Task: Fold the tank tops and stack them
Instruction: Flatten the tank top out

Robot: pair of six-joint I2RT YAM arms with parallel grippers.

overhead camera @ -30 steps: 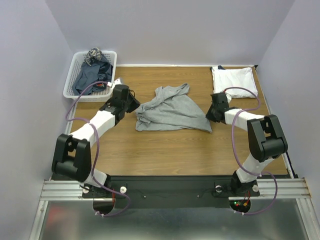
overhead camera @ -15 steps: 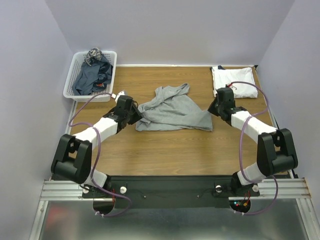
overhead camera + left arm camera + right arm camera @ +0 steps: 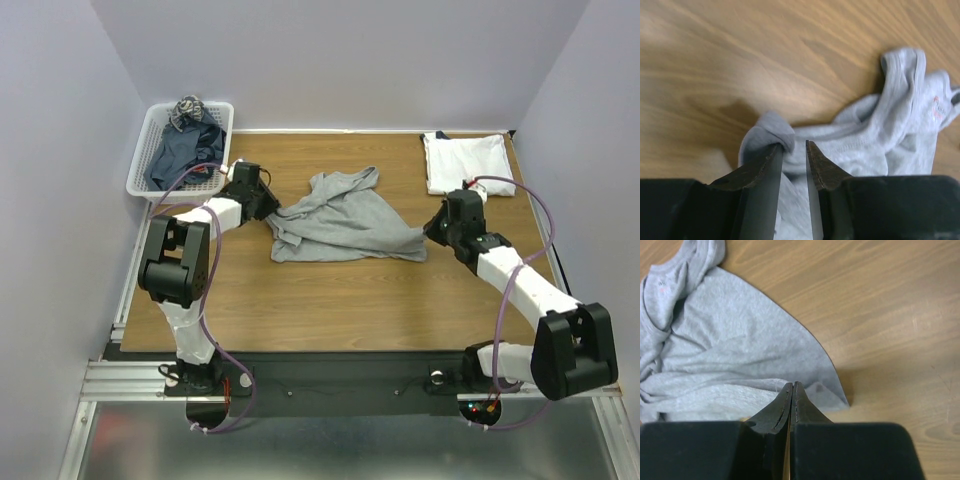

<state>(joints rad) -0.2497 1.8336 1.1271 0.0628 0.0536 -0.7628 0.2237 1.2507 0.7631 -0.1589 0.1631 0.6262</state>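
The light heather-grey tank top (image 3: 345,220) lies crumpled on the wooden table, mid-table. My left gripper (image 3: 268,208) is at its left edge. In the left wrist view the jaws (image 3: 794,145) are nearly closed, with a fold of the grey top (image 3: 880,135) caught between them and curling over the left fingertip. My right gripper (image 3: 432,232) is at its right bottom corner. In the right wrist view it (image 3: 792,385) is shut tight on the puckered hem of the grey top (image 3: 730,340). A folded white tank top (image 3: 465,160) lies at the back right.
A white lattice basket (image 3: 140,185) stands at the back left and holds dark blue-grey tops (image 3: 185,150) and a patterned bundle (image 3: 187,108). The table (image 3: 330,300) is walled in on the left, back and right.
My left arm swung its gripper onto the grey top's left edge. My right gripper moved up with the right corner. The top's left edge has bunched slightly.
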